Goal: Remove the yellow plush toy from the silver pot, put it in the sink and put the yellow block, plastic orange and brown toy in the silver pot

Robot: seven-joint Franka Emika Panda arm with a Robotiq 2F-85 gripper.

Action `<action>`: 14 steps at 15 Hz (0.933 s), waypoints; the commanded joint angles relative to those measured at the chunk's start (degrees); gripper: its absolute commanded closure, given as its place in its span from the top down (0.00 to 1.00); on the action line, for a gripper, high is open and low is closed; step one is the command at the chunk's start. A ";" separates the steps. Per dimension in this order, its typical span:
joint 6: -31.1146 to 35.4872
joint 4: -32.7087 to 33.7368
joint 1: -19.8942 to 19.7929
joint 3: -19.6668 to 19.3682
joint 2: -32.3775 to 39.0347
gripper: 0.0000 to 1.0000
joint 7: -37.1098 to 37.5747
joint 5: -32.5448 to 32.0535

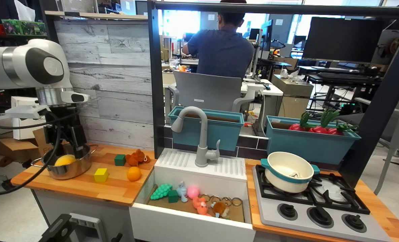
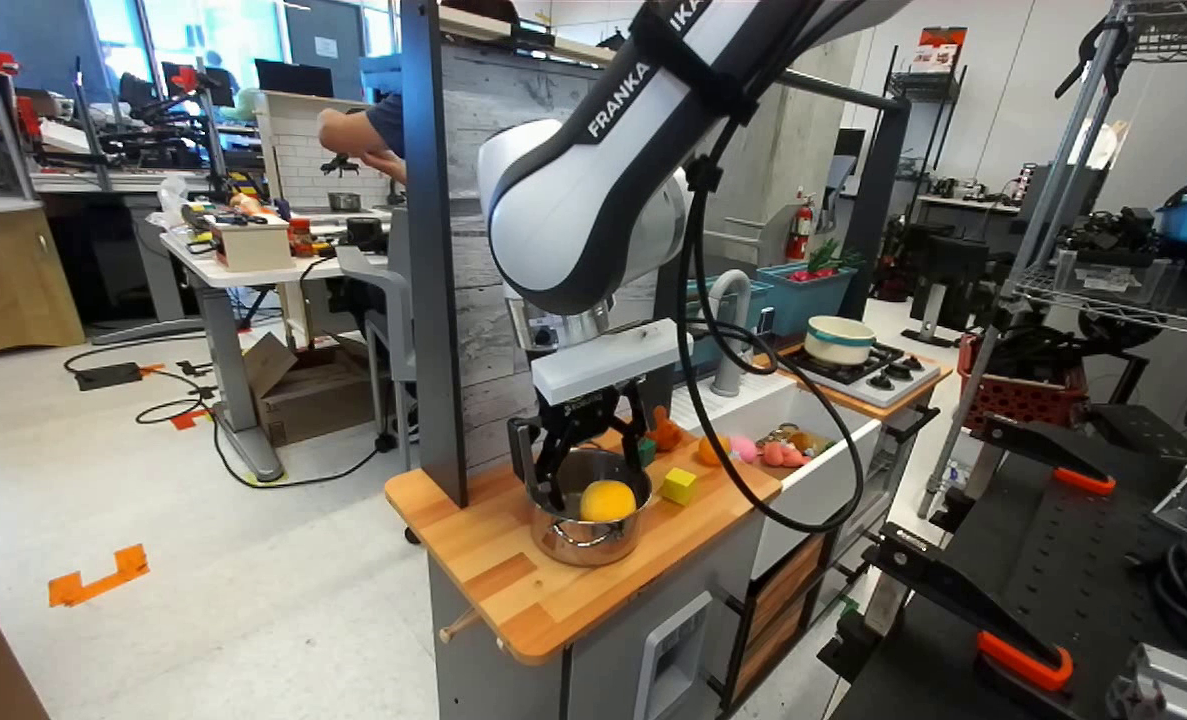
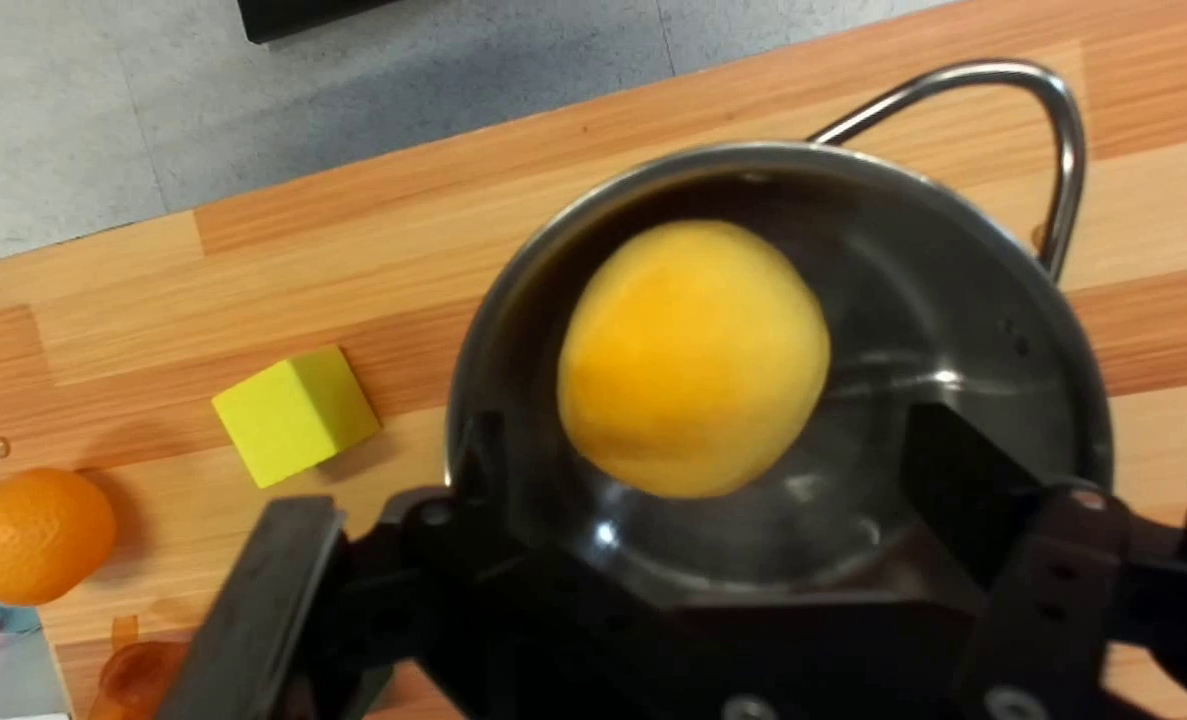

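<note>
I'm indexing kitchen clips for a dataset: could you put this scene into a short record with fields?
gripper: open at the mouth of the silver pot, gripping nothing
yellow plush toy: inside the silver pot
yellow block: on the wooden counter, beside the pot
plastic orange: on the counter, near the sink
brown toy: on the counter, next to a green block
sink: holds a pink ball and other toys
status: plush toy not yet removed from the pot

This is a lab (robot arm [image 1: 34, 65], monitor [image 1: 342, 40]).
</note>
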 commanded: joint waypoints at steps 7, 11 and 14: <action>-2.39 2.16 0.79 -0.12 1.76 0.58 -0.07 0.73; -2.13 1.96 0.95 -0.24 1.45 0.27 0.08 0.71; -1.37 0.14 0.67 0.02 -1.57 0.08 -0.06 1.06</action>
